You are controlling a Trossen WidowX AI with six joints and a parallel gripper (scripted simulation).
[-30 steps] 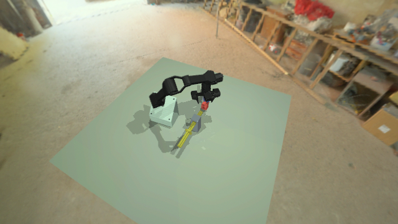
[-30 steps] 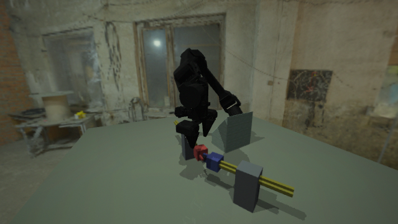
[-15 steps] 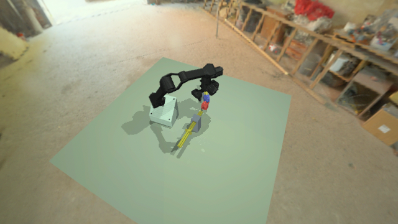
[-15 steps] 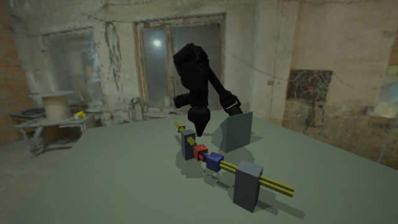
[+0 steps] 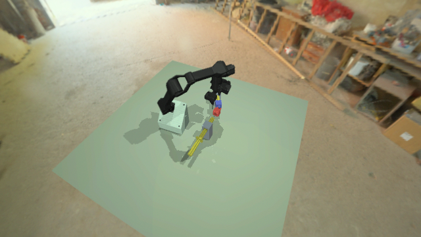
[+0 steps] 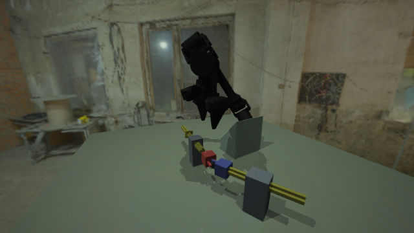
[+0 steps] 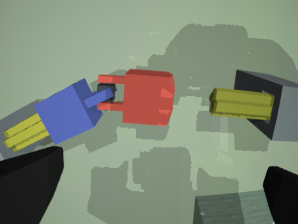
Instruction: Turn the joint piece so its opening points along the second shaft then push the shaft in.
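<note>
The fixed yellow shaft [image 6: 284, 192] [image 7: 25, 131] runs through the near grey block [image 6: 257, 195]. It ends in a blue piece [image 5: 218, 104] [image 6: 223, 167] [image 7: 65, 111]. The red square joint piece [image 5: 216, 112] [image 6: 208, 158] [image 7: 148, 96] is hinged to that blue piece. The second yellow shaft [image 5: 197, 143] [image 6: 187, 131] [image 7: 242, 103] sits in the second grey block [image 5: 208, 129] [image 6: 195, 149] [image 7: 276, 96]. Its tip stands a small gap from the red piece. My gripper [image 5: 217, 93] [image 6: 210, 121] [image 7: 168, 169] is open and empty, hanging above the joint and touching nothing.
Everything stands on a green mat [image 5: 247, 164] [image 6: 129, 181]. The arm's pale pedestal [image 5: 173, 119] [image 6: 243, 136] is right beside the second block. Wooden shelves [image 5: 345, 49] and a cardboard box [image 5: 402, 133] stand off the mat.
</note>
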